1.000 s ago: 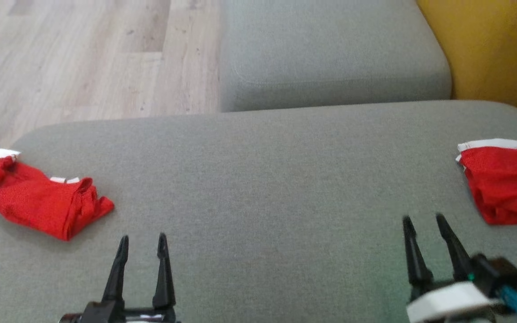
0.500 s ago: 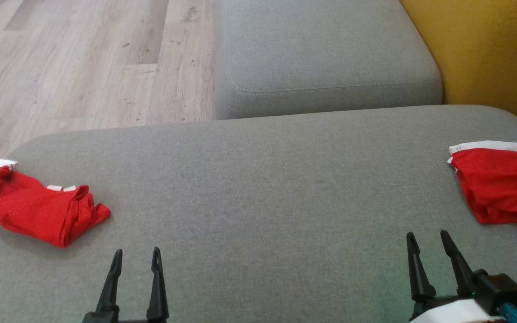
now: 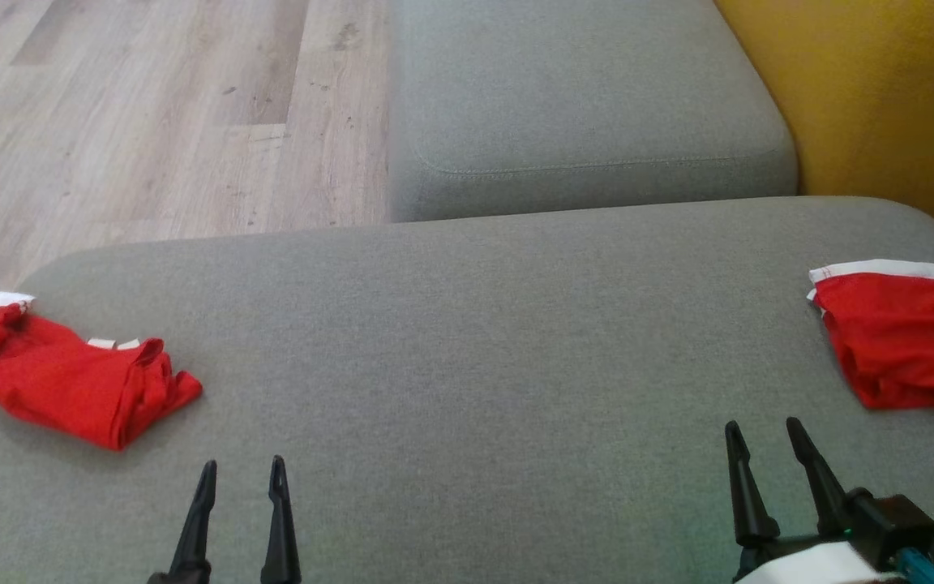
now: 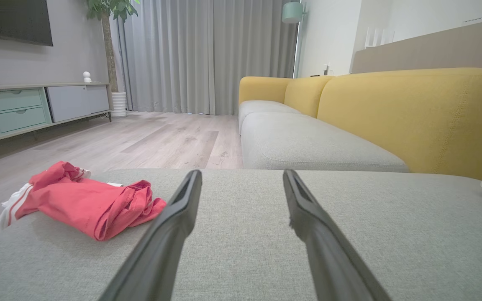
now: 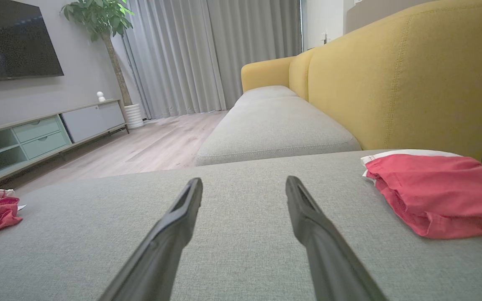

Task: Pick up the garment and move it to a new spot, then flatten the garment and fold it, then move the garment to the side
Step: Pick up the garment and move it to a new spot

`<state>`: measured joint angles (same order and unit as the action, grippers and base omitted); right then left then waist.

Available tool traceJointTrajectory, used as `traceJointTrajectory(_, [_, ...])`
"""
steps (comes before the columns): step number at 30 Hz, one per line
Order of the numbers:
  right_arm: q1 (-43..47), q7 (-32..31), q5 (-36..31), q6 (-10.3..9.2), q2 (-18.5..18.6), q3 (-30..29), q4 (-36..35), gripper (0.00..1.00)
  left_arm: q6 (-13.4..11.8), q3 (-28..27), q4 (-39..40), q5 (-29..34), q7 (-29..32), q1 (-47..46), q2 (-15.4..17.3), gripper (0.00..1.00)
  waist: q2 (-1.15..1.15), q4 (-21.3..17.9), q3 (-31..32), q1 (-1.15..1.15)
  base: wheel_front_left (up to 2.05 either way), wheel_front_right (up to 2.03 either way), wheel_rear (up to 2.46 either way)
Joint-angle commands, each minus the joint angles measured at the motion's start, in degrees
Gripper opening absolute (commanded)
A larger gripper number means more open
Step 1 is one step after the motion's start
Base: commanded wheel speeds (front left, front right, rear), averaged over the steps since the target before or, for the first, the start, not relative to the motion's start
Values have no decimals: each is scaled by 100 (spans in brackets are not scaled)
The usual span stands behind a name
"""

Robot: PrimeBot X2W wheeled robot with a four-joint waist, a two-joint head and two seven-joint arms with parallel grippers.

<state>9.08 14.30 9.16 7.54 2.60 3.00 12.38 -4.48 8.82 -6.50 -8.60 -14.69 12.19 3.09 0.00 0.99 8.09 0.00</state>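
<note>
A crumpled red garment (image 3: 70, 389) with white stripes lies at the left end of the grey cushion (image 3: 467, 324); it also shows in the left wrist view (image 4: 86, 200). A second red garment (image 3: 905, 341), folded flat with a white band, lies at the right end and fills the right of the right wrist view (image 5: 437, 192). My left gripper (image 3: 242, 474) hovers open over the cushion, right of and nearer than the crumpled garment, with nothing between its fingers. My right gripper (image 3: 762, 428) is open and empty too, just left of and nearer than the folded garment.
Beyond the cushion is a second grey sofa seat (image 3: 589, 105) with a yellow backrest (image 3: 880, 97) on the right. Wooden floor (image 3: 151, 122) lies past the cushion's far left edge. A TV cabinet (image 4: 23, 108) and a potted plant stand far off.
The head view has shifted a little. Both grippers have dropped lower in it, drawing back toward me. Both stay open, and the garments lie as before.
</note>
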Motion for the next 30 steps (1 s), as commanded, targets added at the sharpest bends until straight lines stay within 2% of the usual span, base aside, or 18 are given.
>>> traceJointTrajectory(1, [-169, 70, -9, -5, 30, 125, -200, 100, 15, -234, 191, 9, -30, -206, -21, 100, 0, 16, -5, 0, 0, 0, 0])
traceJointTrajectory(9, [-73, 70, -9, -5, 29, 77, -259, 100, 40, -238, 175, 25, -30, -213, -21, 100, 0, 323, -34, 0, 0, 0, 0])
traceJointTrajectory(15, [-56, 70, 73, -5, 29, 118, -296, 100, 64, -273, 193, 105, -30, -280, -21, 100, 0, 977, -148, 0, 0, 0, 0])
traceJointTrajectory(23, [-203, 70, 136, -5, 28, 277, -322, 100, 122, -705, 266, 250, -30, -285, -20, 100, 0, 2055, -376, 0, 0, 0, 0])
traceJointTrajectory(30, [-373, 70, 21, -5, 28, 101, -378, 100, 157, -1101, 520, 358, -30, -483, -6, 100, 0, 2563, -764, 0, 0, 0, 0])
